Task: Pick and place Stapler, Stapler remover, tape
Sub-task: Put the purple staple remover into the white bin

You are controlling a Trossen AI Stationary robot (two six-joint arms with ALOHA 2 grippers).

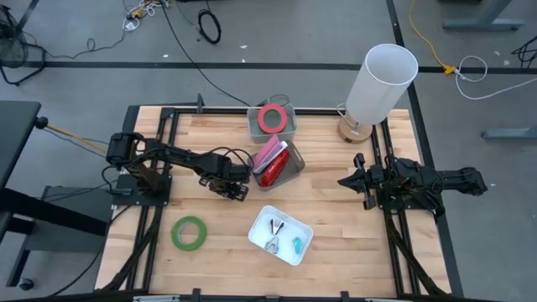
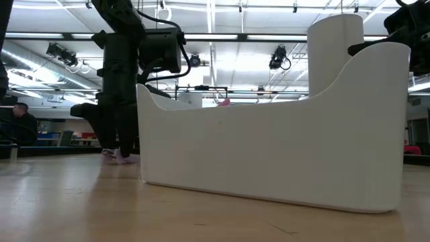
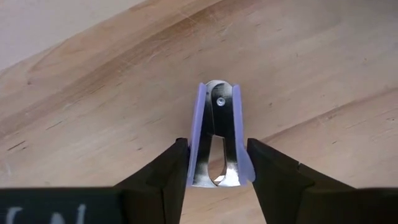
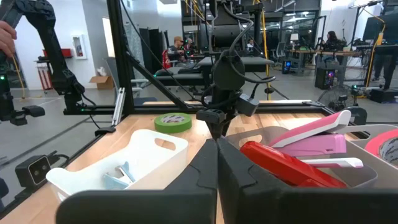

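Observation:
A staple remover (image 3: 216, 134) with lilac plastic sides and metal claws sits between the fingers of my left gripper (image 1: 236, 188), which points down over the table's left middle. A red stapler (image 1: 272, 172) and a pink one (image 1: 268, 153) lie in a grey bin (image 1: 295, 168). Red-pink tape (image 1: 270, 117) lies in a second grey bin (image 1: 252, 127) at the far edge. Green tape (image 1: 190, 232) lies flat on the wood at the near left. My right gripper (image 1: 346, 180) waits shut at the right, touching nothing. My left gripper pinches the staple remover's two lilac side grips (image 3: 194, 155) between its two fingers (image 3: 166, 177), near the claw end. The fingers come from above, pointing down. The riveted hinge end (image 3: 219, 99) points away from the fingers. In the low view its lower end (image 2: 119, 158) is at the table top.
A white tray (image 1: 258, 228) holding more small staple removers stands at the near middle, close to the right of my left gripper. A tall white lamp (image 1: 382, 80) stands at the far right. Bare wood lies between the tray and the green tape.

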